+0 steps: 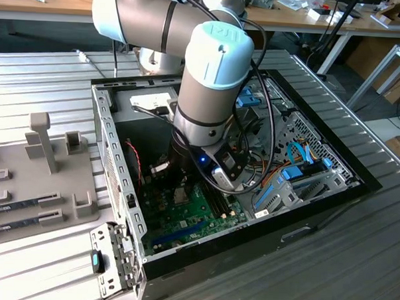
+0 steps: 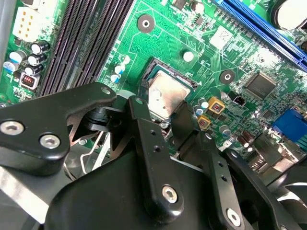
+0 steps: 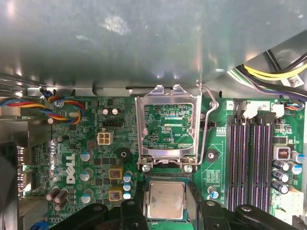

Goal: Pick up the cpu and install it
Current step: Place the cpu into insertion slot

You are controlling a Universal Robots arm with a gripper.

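Even overhead light; mild metal glare

Ribbed metal table [image 1: 50,77] carries open computer case [image 1: 317,215], grey tray [image 1: 25,202].

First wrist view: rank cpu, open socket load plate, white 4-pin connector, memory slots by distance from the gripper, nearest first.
1. cpu: in its socket, right at the gripper.
2. open socket load plate: flipped up just beyond the cpu.
3. white 4-pin connector and memory slots: on opposite sides of the socket; too close to call.
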